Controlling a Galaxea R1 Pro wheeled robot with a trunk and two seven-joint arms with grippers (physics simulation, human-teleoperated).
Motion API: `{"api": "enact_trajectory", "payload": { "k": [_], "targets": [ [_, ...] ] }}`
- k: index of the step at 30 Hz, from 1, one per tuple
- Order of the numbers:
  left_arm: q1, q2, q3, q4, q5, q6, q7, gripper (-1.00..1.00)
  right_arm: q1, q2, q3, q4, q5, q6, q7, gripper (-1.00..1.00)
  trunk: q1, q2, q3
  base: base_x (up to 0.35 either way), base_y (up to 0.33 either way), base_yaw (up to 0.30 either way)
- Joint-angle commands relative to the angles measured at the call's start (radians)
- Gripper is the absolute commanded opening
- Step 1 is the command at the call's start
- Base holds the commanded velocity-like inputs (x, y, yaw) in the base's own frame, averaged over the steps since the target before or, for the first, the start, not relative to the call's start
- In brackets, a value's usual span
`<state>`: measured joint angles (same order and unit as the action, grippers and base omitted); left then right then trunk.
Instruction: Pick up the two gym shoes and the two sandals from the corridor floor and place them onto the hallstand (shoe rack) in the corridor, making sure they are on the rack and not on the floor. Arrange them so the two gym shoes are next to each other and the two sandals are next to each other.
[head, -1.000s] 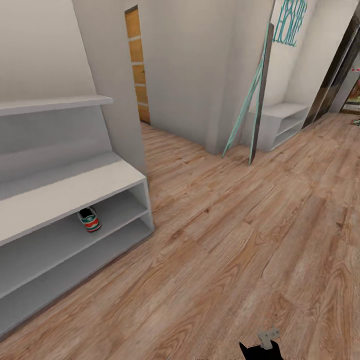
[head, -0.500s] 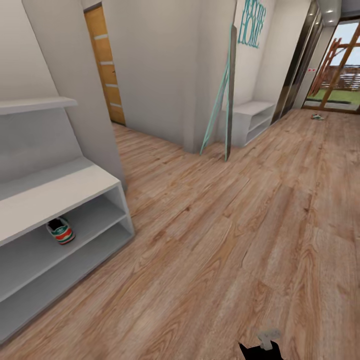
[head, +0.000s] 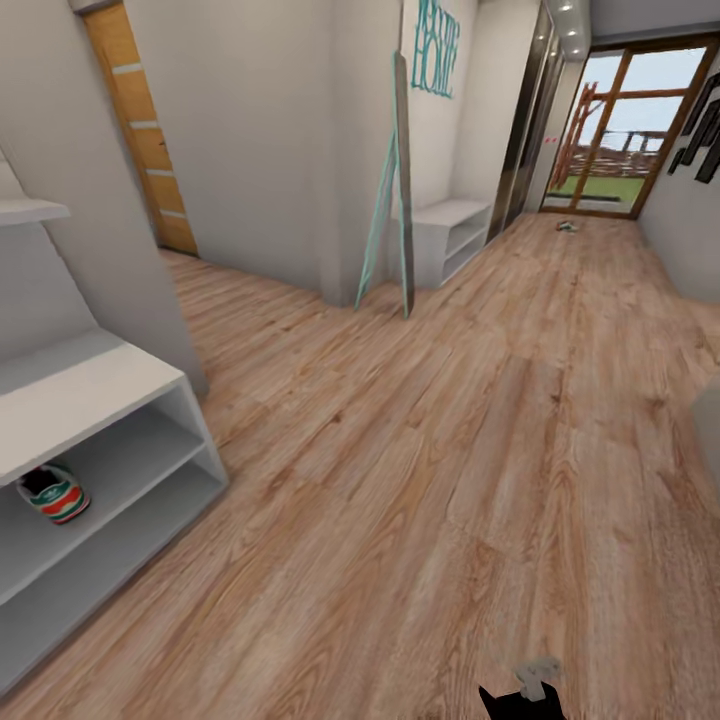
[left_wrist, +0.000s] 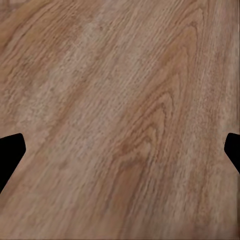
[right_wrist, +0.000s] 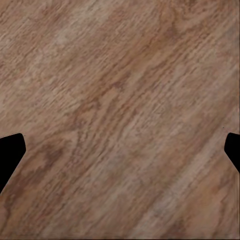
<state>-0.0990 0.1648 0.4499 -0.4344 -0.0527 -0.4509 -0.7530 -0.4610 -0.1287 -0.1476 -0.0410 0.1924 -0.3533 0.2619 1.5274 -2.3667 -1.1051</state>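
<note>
One gym shoe seen at far left, parked on the upper open level of the hallstand, just under the bench top and off the corridor floor. Set deep enough to sit fully on the shelf board, with bare shelf beside it, presumably room kept for its partner. Lower level bare as far as visible. Above, the edge of a wall shelf.

Further right, behind the hallstand's end wall, an orange-brown door. Then a tall teal-framed panel leaning against the wall corner, foot on the floor. Beside it, a plain low white shelf unit with no upper shelves, so probably not the target rack.

Far down the corridor, near the glazed door, a small pale object lying on the planks: possibly one of the remaining shoes, too small to tell which. No sandal made out anywhere.

Near the bottom edge, a dark robot part with a grey fitting.

Left gripper pointed straight down at bare floor, jaws spread wide, nothing between them. Right gripper the same: spread apart, empty, over plain wood grain. Both likely carried low and ready while travelling, since nothing lies within reach.

Judged as a transit step: one item racked, three left to fetch, next move probably down the corridor toward the far object.
</note>
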Motion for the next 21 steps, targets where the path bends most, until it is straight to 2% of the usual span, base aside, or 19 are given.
{"api": "enact_trajectory", "payload": {
  "k": [1, 21],
  "targets": [
    [-0.001, -0.001, 0.007, 0.0, -0.006, -0.003, -0.006, 1.0, -0.001, 0.0, -0.009, 0.001, 0.009, -0.003, 0.003, 1.0, 0.0, 0.0, -0.001, 0.0, 0.0, -0.298],
    [-0.001, -0.001, 0.007, 0.0, -0.009, -0.003, -0.006, 1.0, -0.001, 0.0, -0.008, 0.001, 0.009, -0.003, 0.003, 1.0, 0.0, 0.0, -0.001, 0.0, 0.0, -0.298]
  ]
}}
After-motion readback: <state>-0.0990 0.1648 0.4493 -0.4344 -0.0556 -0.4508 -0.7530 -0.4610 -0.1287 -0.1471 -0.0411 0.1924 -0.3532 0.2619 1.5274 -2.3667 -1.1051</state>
